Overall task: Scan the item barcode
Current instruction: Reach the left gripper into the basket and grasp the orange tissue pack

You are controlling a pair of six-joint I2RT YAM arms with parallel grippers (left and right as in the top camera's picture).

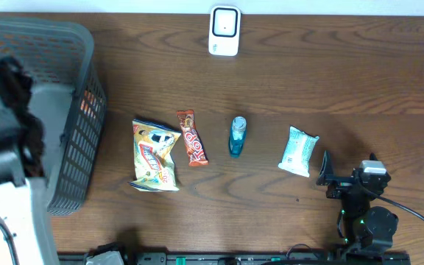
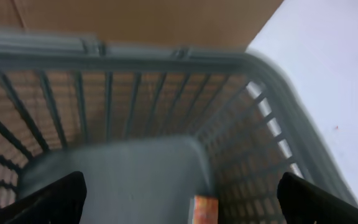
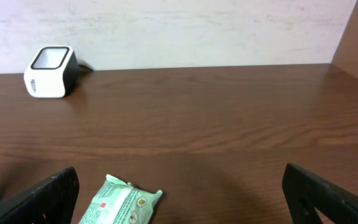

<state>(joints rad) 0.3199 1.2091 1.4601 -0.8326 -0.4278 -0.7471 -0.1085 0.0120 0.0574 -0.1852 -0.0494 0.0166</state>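
Fingers [image 1: 324, 168] of your right gripper [image 1: 348, 168] stand wide and empty in the overhead view, just beside the green-white packet [image 1: 299, 151]. To its left on the table [image 1: 344, 88] lie a blue bottle [image 1: 237, 136], a brown bar [image 1: 191, 138] and a yellow snack bag [image 1: 155, 154], with the scanner [image 1: 224, 31] at the far edge. Your left wrist view shows the left gripper [image 2: 179, 199] spread open and empty over the grey basket [image 2: 166, 59], which has an orange pack [image 2: 204, 208] inside. Your right wrist view puts the packet ahead, nearer the left finger.

Bare table [image 1: 330, 73] lies open between the wipes pack [image 1: 299, 152] and the scanner [image 1: 224, 31] at twelve o'clock; the tall grey basket [image 1: 87, 140] walls off the nine o'clock side.
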